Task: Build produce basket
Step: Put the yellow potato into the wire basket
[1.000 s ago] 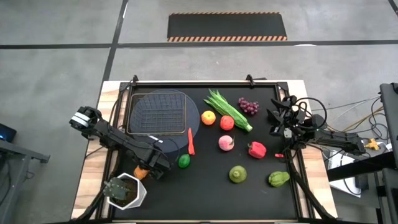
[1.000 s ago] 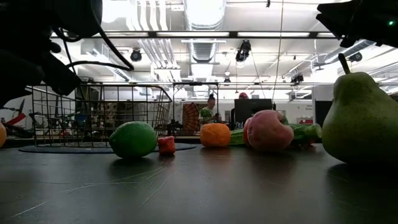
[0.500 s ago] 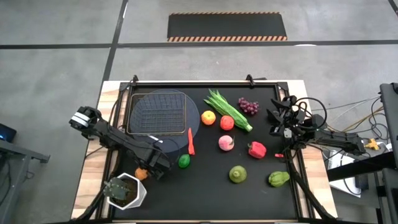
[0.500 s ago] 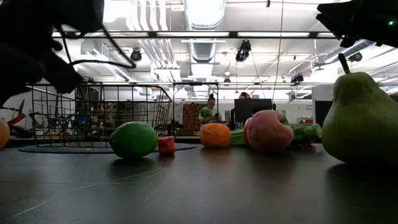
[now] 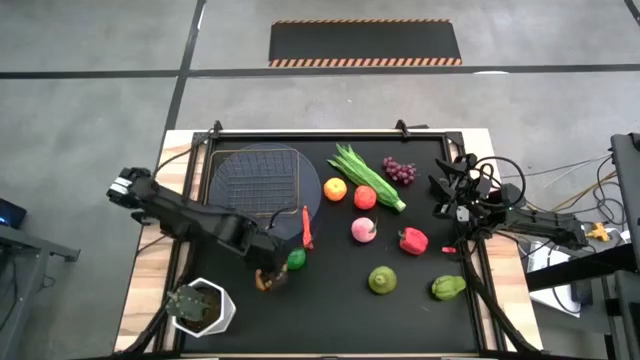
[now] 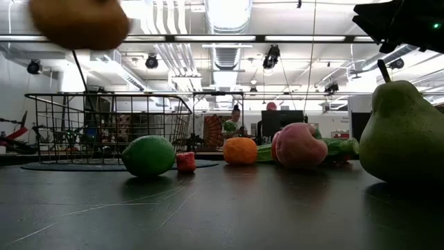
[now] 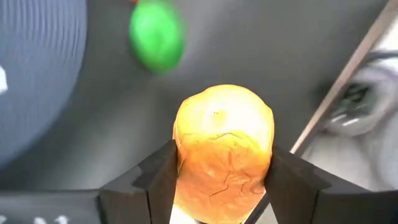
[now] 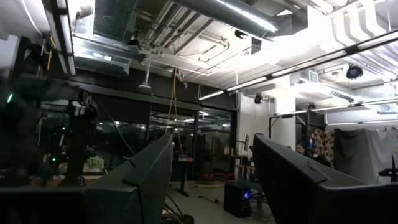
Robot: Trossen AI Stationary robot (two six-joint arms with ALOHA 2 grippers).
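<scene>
My left gripper (image 5: 266, 280) is shut on an orange toy fruit (image 7: 224, 146) above the table's near left part, beside a green lime (image 5: 296, 258). In the low view the fruit (image 6: 80, 21) hangs high at the top left. The wire basket (image 5: 255, 180) stands on its grey disc at the far left. The other produce lies on the black mat: a chili (image 5: 306, 226), an orange (image 5: 335, 188), a tomato (image 5: 365, 198), a peach (image 5: 363, 230), a pepper (image 5: 412, 240), a pear (image 5: 382, 280), grapes (image 5: 400, 170) and a leafy stalk (image 5: 365, 175). My right gripper (image 5: 445, 195) waits open at the right edge. My left gripper pinches the orange fruit by two opposite sides (image 7: 180, 155) between its two fingers (image 7: 286, 180). The fingers come from above, pointing down. The fruit is lifted clear of the table.
A white pot with a dark-green plant (image 5: 200, 308) stands at the near left corner, close to my left arm. A green vegetable (image 5: 448, 288) lies at the near right. Bare mat shows along the near edge between the lime and the pear.
My left gripper has gone up and toward the table's right edge, away from the plant pot and closer to the lime. The orange fruit, at table level at first, is now lifted clear and high above the mat.
</scene>
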